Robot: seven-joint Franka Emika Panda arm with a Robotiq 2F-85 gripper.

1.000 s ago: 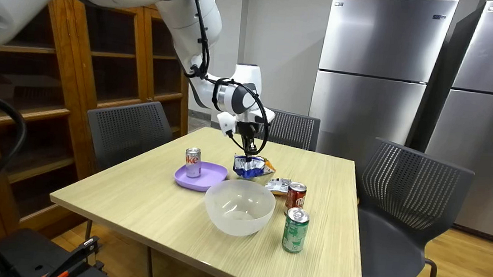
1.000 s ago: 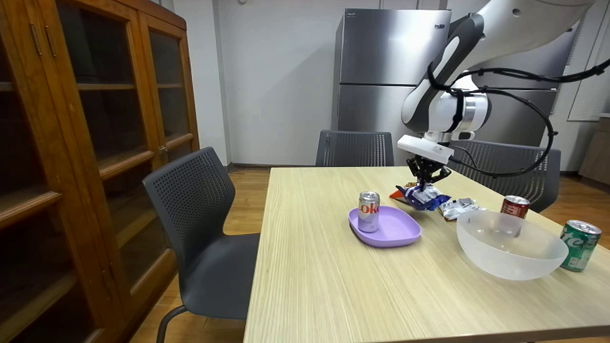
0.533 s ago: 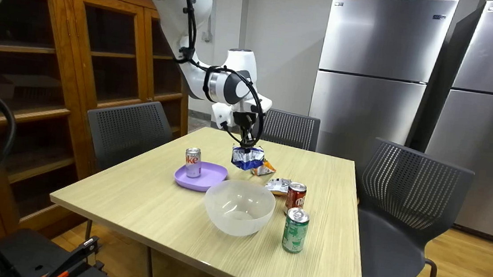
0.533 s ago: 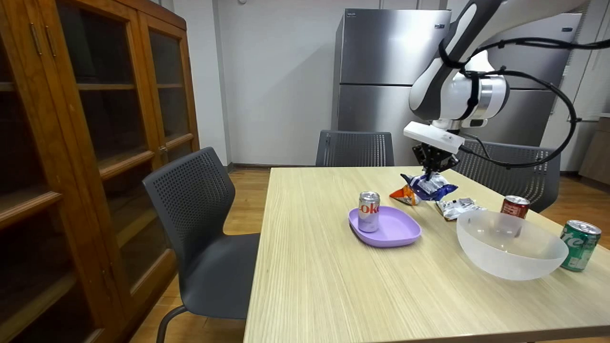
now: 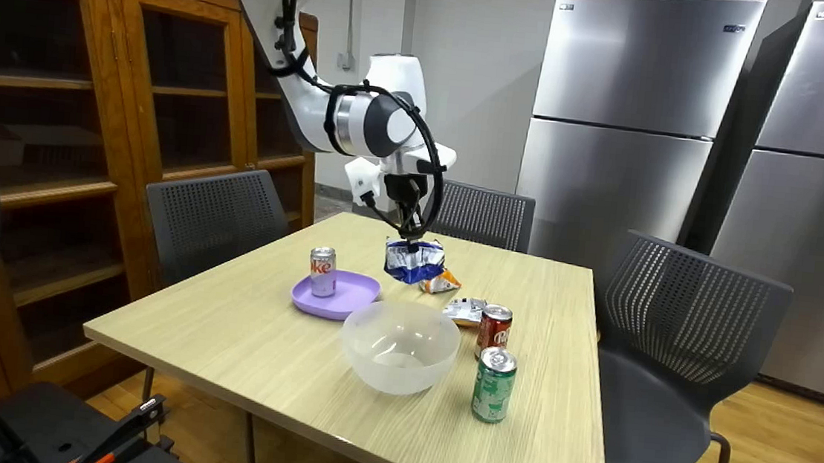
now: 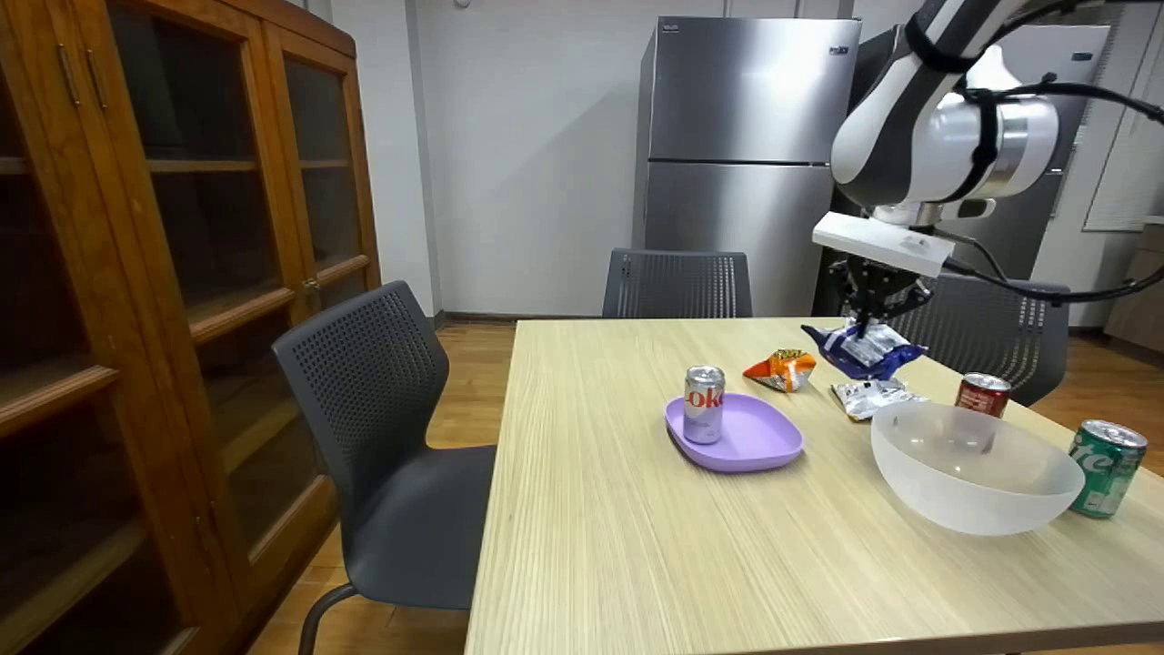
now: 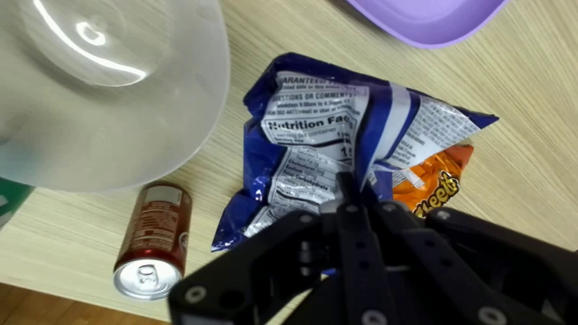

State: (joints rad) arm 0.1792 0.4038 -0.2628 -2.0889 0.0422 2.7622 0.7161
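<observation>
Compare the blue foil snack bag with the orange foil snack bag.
The blue foil snack bag is pinched in the black gripper above the pale wooden table; the orange foil snack bag lies on it. The blue bag shows nutrition text; the orange bag, bold lettering. Both look crumpled.

White arm, black tool, perhaps silver screws

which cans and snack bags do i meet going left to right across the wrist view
Green can, cut off at the edge → red can → blue bag → orange bag, partly covered.
</observation>
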